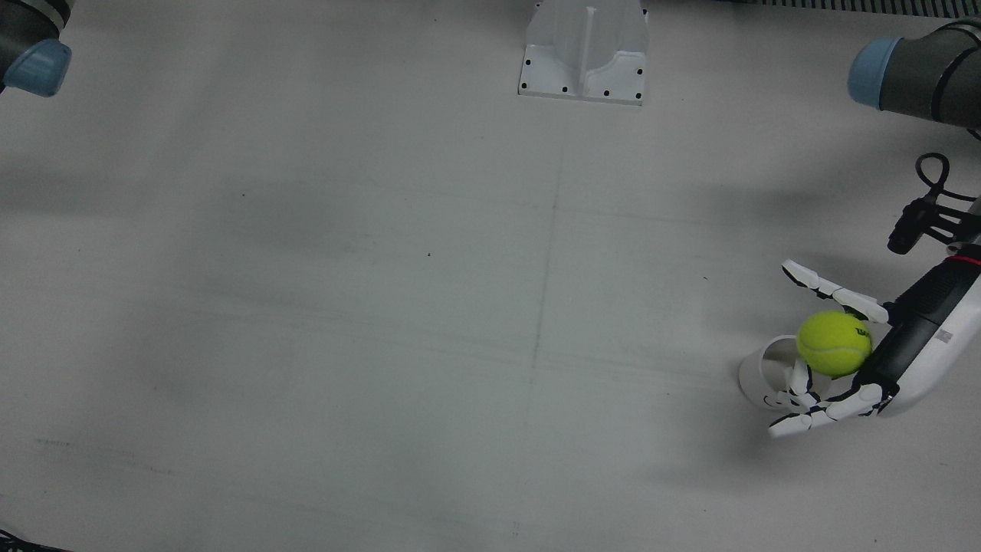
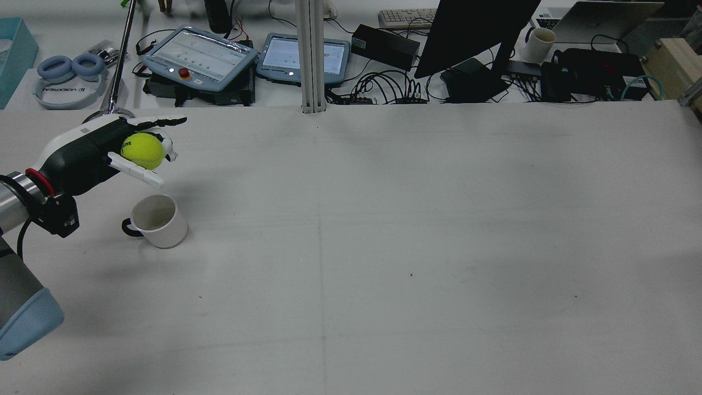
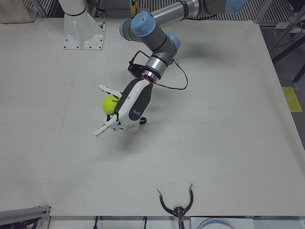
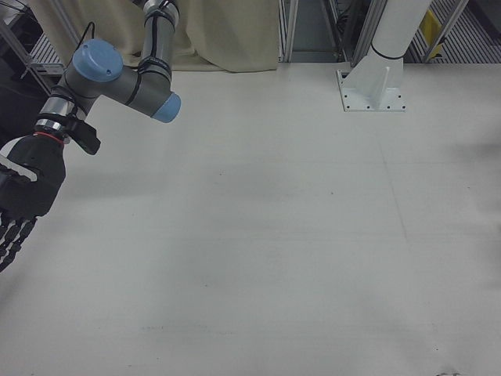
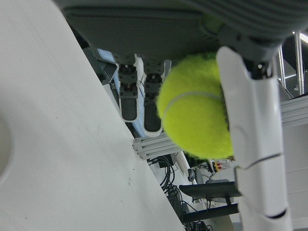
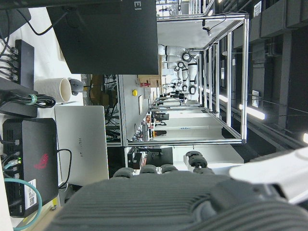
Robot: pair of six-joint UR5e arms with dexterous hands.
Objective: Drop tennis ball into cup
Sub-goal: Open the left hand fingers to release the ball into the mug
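My left hand (image 2: 96,151) holds the yellow-green tennis ball (image 2: 142,151) in the air, between palm and thumb, with its fingers loosely extended around it. A white cup (image 2: 156,220) with a dark handle stands upright on the table just below and in front of the ball. In the front view the ball (image 1: 834,343) overlaps the cup's (image 1: 759,376) rim from the right, with the hand (image 1: 897,353) behind it. The left hand view shows the ball (image 5: 192,106) against the palm. My right hand (image 4: 23,196) hangs open and empty at the table's other side.
A white arm pedestal (image 1: 584,54) stands at the table's back middle. A black claw-like tool (image 3: 176,205) lies at the front edge. Beyond the table's front edge, a bench holds tablets (image 2: 200,55), a monitor (image 2: 471,33) and cables.
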